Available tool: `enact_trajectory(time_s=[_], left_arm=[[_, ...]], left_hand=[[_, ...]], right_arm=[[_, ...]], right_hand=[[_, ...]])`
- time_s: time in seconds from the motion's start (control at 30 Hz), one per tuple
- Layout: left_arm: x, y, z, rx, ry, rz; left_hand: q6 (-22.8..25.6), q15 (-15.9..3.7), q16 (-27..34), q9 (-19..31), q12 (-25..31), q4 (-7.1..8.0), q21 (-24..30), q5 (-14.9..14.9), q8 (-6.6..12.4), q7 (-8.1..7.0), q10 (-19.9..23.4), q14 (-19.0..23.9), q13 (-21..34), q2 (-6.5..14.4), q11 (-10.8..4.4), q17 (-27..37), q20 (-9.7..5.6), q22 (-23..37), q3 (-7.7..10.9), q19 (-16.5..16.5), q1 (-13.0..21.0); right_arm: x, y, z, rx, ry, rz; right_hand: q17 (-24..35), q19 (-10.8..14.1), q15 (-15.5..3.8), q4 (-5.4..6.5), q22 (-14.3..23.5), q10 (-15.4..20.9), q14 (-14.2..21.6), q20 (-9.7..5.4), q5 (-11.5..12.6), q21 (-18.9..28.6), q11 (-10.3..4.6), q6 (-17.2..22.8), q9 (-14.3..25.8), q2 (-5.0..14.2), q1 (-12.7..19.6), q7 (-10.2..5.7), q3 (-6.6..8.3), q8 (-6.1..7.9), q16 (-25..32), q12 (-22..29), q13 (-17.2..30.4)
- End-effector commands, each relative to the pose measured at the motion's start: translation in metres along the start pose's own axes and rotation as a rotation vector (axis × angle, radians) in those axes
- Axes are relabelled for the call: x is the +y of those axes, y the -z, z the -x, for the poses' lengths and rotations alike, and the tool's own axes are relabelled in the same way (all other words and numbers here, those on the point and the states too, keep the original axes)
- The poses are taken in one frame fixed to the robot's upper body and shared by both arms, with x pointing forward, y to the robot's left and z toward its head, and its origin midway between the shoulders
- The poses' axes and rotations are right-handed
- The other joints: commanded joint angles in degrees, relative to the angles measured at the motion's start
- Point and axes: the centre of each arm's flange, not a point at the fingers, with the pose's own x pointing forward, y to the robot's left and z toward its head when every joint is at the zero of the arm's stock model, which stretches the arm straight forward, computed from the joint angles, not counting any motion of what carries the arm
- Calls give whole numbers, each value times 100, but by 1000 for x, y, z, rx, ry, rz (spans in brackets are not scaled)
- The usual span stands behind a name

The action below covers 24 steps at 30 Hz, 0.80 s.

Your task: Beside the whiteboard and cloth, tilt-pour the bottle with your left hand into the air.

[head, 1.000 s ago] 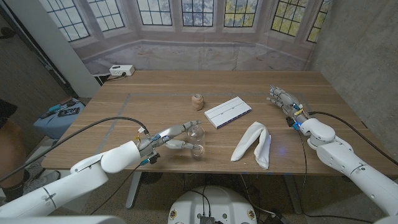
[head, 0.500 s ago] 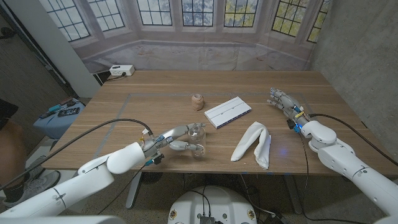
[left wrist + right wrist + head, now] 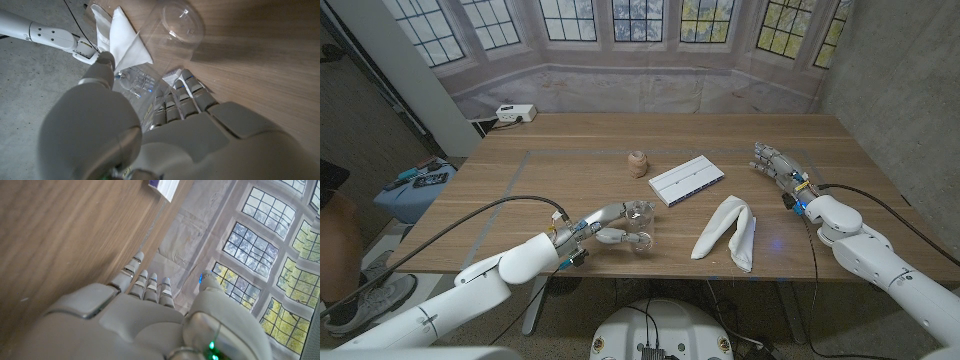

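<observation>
Left hand point(image 3: 603, 225) is closing around the clear plastic bottle point(image 3: 639, 224) at near centre, left of the folded white cloth point(image 3: 728, 232) and near the white rectangular whiteboard point(image 3: 687, 179), seemingly set for tilting. Right hand point(image 3: 776, 163) waits far right, fingers apart, holding nothing.

wooden table point(image 3: 570, 150) | leaded bay windows point(image 3: 637, 20) behind | grey concrete wall point(image 3: 890, 70) right | power strip point(image 3: 515, 114)

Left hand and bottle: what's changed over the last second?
The left hand has reached slightly further right and now closes around the clear bottle, which stays upright on the table. The right hand, cloth, whiteboard and small wooden object have not moved.
</observation>
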Motion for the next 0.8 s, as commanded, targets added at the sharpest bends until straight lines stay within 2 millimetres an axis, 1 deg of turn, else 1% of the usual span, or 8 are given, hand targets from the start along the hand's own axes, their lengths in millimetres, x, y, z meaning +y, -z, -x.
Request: enact_trajectory(time_s=[0.03,0.2,0.27,0.37,0.43,0.57,0.63,0.8], left_arm=[[-5,7,-1,-16,-41,32],[-5,10,-1,-27,-68,51],[-6,11,-1,-28,-76,59],[-5,13,-1,-28,-85,70],[-5,15,-1,-27,-88,76],[-4,18,-1,-28,-92,85],[-4,19,-2,-30,-97,93],[-1,23,-4,-31,-108,128]], left_hand=[[312,-113,103,26,95,5,55,-11,105,-91,259,254,63,67,-85,42,-16,38,-49,160,121],[741,-234,247,47,222,13,111,-28,219,-218,608,602,150,187,-260,109,-27,50,-121,373,225],[829,-278,311,52,255,3,128,-31,242,-244,698,728,172,217,-245,138,-26,53,-136,430,269],[1112,-352,467,63,335,4,174,-42,332,-314,919,1007,220,280,-312,215,-33,59,-190,572,327],[1271,-391,594,70,385,-3,208,-52,382,-331,1070,1209,256,305,-366,279,-17,63,-242,670,375],[1374,-457,691,76,422,-14,231,-50,414,-370,1184,1326,289,340,-395,343,-11,67,-278,733,437],[1585,-503,810,88,495,-12,263,-49,494,-379,1357,1494,335,375,-463,414,0,74,-328,811,484],[1755,-575,931,107,535,-33,290,-43,565,-383,1439,1630,392,396,-448,500,-18,78,-381,875,569]], right_arm=[[5,3,0,10,-9,4],[7,3,-2,13,-13,7],[8,3,-3,15,-14,10],[9,4,-4,18,-15,10],[10,4,-5,21,-17,12],[11,5,-6,25,-16,14],[11,5,-7,26,-18,15],[13,5,-11,32,-21,20]], right_hand=[[9,36,-23,-29,11,69,38,33,-10,-3,-9,25,10,3,65,4,14,21,36,20,24],[9,37,-29,-30,11,77,39,35,-10,-4,-7,30,10,3,66,7,14,23,36,23,25],[9,41,-26,-31,11,72,39,37,-10,-3,-3,31,10,4,67,8,15,24,36,21,25],[9,44,-23,-32,11,74,37,37,-10,-3,4,31,10,4,67,13,15,23,35,21,25],[9,45,-24,-32,11,65,37,35,-10,-3,-2,30,10,5,68,11,16,23,35,18,26],[9,48,-17,-33,11,65,39,35,-9,-3,-5,25,10,7,70,20,18,21,36,17,26],[8,48,-9,-34,11,58,36,32,-9,-4,-26,29,10,8,72,18,19,22,34,15,26],[8,53,-9,-36,11,57,37,33,-9,-4,-13,28,10,8,74,19,20,22,34,14,26]])
